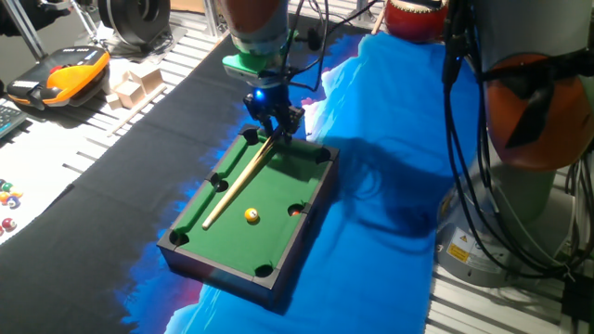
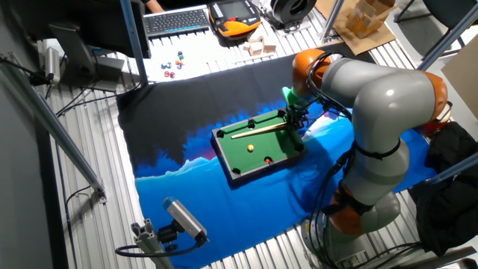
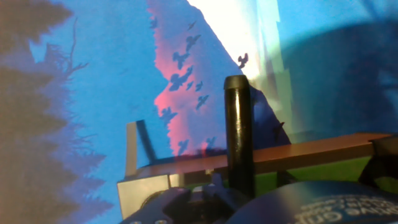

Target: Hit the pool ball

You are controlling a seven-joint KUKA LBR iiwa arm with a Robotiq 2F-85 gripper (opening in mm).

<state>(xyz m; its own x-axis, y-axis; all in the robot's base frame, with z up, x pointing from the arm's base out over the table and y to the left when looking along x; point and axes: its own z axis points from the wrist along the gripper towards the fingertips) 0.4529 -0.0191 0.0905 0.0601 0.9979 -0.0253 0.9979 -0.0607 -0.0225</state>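
Observation:
The pool ball (image 1: 251, 215) is tiny, glossy and yellow with a white spot. It lies on the green felt of the mini pool table (image 1: 199, 251), near the front right, and also shows in the other fixed view (image 2: 250, 147). My gripper (image 1: 272, 122) hangs over the table's far end, closing on the butt of a wooden cue stick (image 1: 234, 183). The cue slants down across the felt, and its tip (image 1: 206, 224) rests to the left of the ball, apart from it. In the hand view the cue's black butt (image 3: 238, 137) stands between my fingers above the table's rim (image 3: 292, 157).
A reddish ball (image 1: 295, 211) sits in the right side pocket. The table stands on a blue and black printed cloth (image 1: 390, 186). Small multicoloured balls (image 1: 7, 199), wooden blocks (image 1: 135, 83) and an orange pendant (image 1: 65, 74) lie at the left. The arm's base (image 1: 538, 139) is at the right.

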